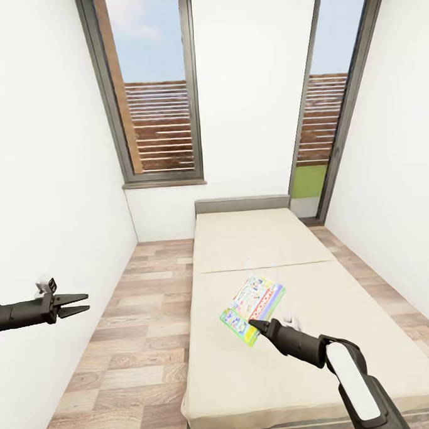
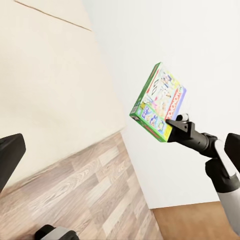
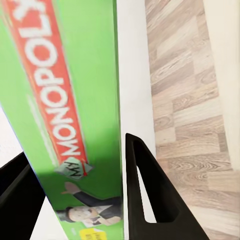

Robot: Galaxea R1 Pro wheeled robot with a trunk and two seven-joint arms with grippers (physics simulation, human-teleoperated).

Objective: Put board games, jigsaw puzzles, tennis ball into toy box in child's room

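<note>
One board game (image 1: 253, 308) in right gripper (image 1: 253, 326), above bed (image 1: 248, 370)

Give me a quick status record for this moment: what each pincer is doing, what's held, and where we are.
location: room with a bed, wood plank floor, two tall windows
right pincer: shut on the Monopoly board game
board game state: lifted above the bed, gripped at one edge; green side with red MONOPOLY lettering visible in the right wrist view
left pincer: open, holding nothing, over the floor beside the bed
</note>
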